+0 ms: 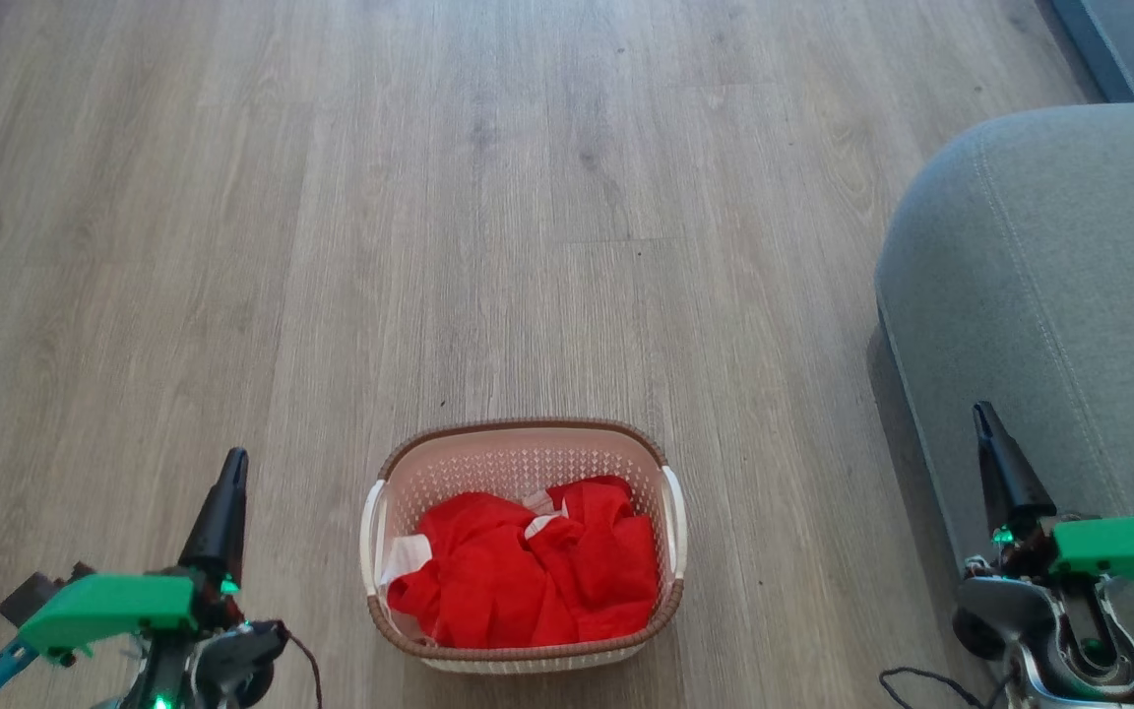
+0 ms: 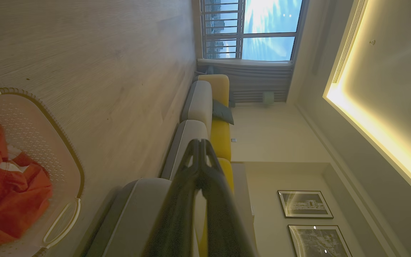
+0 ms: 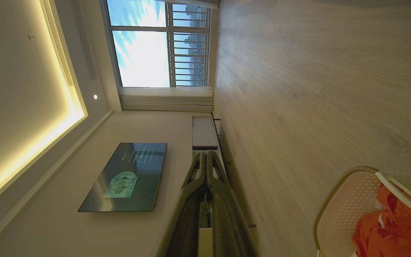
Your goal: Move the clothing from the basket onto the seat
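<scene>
On the pale wood-plank floor (image 1: 429,197), low in the head view: a small cream-white perforated plastic basket (image 1: 518,463) with a brown woven-look rim and white side handles, upright. Inside the basket: soft bright red clothing (image 1: 528,576) with white patches, crumpled into one heap, spread over most of the bottom and lying below the rim. Right of the basket, apart from it across a strip of floor: a large grey fabric-upholstered seat (image 1: 1049,295) with a rounded corner and stitched seams.

Left of the basket and clear of it: the left gripper (image 1: 233,461), green-cased. Two long dark fingers (image 1: 220,517) pressed together into a single point. Holds nothing; touches neither basket nor clothing. In the left wrist view, same fingers (image 2: 182,192) meeting at the tips, with the basket (image 2: 34,121) and its red heap (image 2: 9,200) at that view's left edge and grey cushions beyond.

Right of the basket, well apart from it: the right gripper (image 1: 980,412), seen against the grey seat. Fingers likewise closed tip to tip, gripping nothing. Whether touching the upholstery, cannot tell. In the right wrist view, closed fingers (image 3: 227,207) pointing along the floor toward a wall-mounted dark flat screen (image 3: 127,178), with the basket (image 3: 348,200) at that view's lower right corner.
</scene>
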Controlling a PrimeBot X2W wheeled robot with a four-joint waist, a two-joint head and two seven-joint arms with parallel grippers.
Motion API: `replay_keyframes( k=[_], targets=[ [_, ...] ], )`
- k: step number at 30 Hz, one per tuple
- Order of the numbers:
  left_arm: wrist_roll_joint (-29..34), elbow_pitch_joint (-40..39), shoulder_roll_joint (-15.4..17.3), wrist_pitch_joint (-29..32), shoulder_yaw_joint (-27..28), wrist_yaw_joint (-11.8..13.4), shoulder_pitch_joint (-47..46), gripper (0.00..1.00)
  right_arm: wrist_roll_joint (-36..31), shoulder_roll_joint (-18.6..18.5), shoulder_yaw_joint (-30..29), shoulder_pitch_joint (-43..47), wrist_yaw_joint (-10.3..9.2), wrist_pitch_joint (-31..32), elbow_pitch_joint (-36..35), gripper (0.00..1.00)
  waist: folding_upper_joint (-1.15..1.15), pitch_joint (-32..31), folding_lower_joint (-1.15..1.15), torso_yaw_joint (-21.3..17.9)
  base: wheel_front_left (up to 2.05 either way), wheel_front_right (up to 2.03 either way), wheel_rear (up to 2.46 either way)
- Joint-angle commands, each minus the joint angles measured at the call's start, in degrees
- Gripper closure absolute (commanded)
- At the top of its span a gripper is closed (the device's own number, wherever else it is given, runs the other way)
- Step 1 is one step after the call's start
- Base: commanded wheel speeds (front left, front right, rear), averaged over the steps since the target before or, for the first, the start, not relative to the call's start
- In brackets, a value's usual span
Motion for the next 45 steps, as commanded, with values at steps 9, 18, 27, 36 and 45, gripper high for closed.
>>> replay_keyframes(
  k=[9, 18, 27, 36, 45],
  targets=[
    [-0.4, -2.0, 0.9, 0.4, 1.4, -0.5, -2.8, 1.00, 0.3, -0.2, 1.0, -1.2, 0.03, 0.2, -2.3, 1.00, 0.00, 0.0, 0.00, 0.0, 0.00, 0.00, 0.00],
    [-0.4, -2.0, 0.9, 0.4, 1.4, -0.5, -2.8, 1.00, 0.3, -0.2, 1.0, -1.2, 0.03, 0.2, -2.3, 1.00, 0.00, 0.0, 0.00, 0.0, 0.00, 0.00, 0.00],
    [-0.4, -2.0, 0.9, 0.4, 1.4, -0.5, -2.8, 1.00, 0.3, -0.2, 1.0, -1.2, 0.03, 0.2, -2.3, 1.00, 0.00, 0.0, 0.00, 0.0, 0.00, 0.00, 0.00],
    [0.0, 1.1, -0.1, -0.1, 0.0, 0.1, 0.3, 0.00, 0.0, 0.1, 0.1, 0.1, 0.03, 0.0, 1.3, 0.00, 0.00, 0.0, 0.00, 0.0, 0.00, 0.00, 0.00],
    [0.7, 3.0, 0.0, -1.3, -0.1, 0.1, -1.0, 0.00, -0.7, 0.0, 0.9, -1.3, 0.02, -0.9, 2.7, 0.00, 0.00, 0.1, 0.00, 0.0, 0.00, 0.00, 0.00]
  ],
)
